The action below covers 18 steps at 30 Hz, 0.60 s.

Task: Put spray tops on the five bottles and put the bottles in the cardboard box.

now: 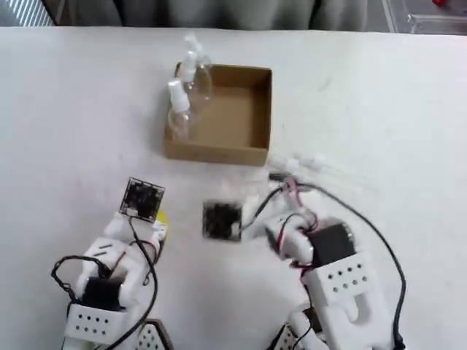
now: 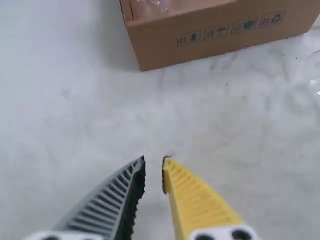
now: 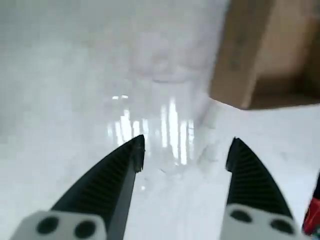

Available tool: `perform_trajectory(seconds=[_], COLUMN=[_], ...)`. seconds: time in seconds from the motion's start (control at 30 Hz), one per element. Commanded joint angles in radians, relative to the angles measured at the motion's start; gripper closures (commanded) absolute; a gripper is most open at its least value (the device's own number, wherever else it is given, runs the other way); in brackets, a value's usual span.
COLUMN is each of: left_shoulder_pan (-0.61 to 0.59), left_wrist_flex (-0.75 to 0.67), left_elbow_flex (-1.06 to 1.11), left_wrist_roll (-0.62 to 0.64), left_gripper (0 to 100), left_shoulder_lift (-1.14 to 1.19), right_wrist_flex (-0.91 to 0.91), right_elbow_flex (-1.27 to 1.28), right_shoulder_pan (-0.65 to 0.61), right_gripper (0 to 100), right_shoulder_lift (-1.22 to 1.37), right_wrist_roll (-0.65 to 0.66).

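My left fingers point(image 2: 172, 175) hang over the desk point(image 2: 75, 100), all but closed. There's just a sliver between the grey one and the yellow one, and nothing in them. My right fingers point(image 3: 125, 160) are spread wide and grip nothing. A clear bottle point(image 3: 165, 125) lies on the desk just past their tips, right by a corner of the cardboard box point(image 3: 240, 50). Further out, on my left side of the box, three more stand upright with spray tops on, one behind another.
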Motion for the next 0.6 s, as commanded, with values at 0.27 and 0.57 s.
perform_trajectory(seconds=[0.27, 0.57], left_shoulder_pan=[-0.005, -0.005], left_wrist_flex=[0.002, 0.002], left_elbow_flex=[-0.003, -0.003], left_wrist_roll=[-0.012, -0.009], left_gripper=[92, 92], left_shoulder_lift=[-0.018, -0.018], right_wrist_flex=[-0.151, -0.082], right_elbow_flex=[-0.242, -0.557], right_shoulder_pan=[0.321, 0.374], right_gripper=[90.7, 83.3], right_shoulder_lift=[0.341, 0.771], right_wrist_roll=[0.020, 0.138])
